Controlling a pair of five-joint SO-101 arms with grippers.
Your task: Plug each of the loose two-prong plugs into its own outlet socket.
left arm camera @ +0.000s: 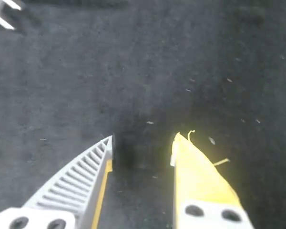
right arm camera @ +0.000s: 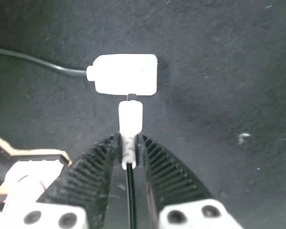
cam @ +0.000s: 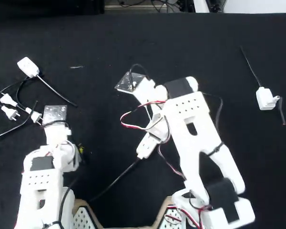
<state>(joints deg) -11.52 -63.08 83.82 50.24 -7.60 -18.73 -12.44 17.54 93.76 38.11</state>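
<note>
Over to the right gripper [right arm camera: 128, 143]: its two black ribbed fingers [right arm camera: 93, 164] are pinched tight on the collar of a white two-prong plug [right arm camera: 130, 117], right where the black lead [right arm camera: 129, 191] runs out of it. The plug's nose points straight at a white outlet socket [right arm camera: 125, 74] but is still held in the air above it, with the prong only overlapping the socket's edge in view, so it is not plugged in. The socket lies flat on the black mat [right arm camera: 229, 57], and its own thin cable [right arm camera: 38, 61] trails off to one side.

From the high view, that right gripper [cam: 131, 82] sits at the middle of the table, slightly towards the near side, at the end of an arm stretched out from the near edge.

Now the left gripper [left arm camera: 143, 143]: partly open, with the white ribbed finger [left arm camera: 86, 171] and the yellow finger [left arm camera: 195, 176] well apart and bare mat between them. It holds nothing at all. Two bright prongs [left arm camera: 2, 12] show at the corner of its wrist view.

From above, the left gripper [cam: 55, 117] hangs over the near left. Just beside it, further left, lie the loose plugs [cam: 9, 112] among tangled black leads. A second socket [cam: 27, 67] lies at the far left, and a third socket [cam: 264, 98] sits well apart at the right.
</note>
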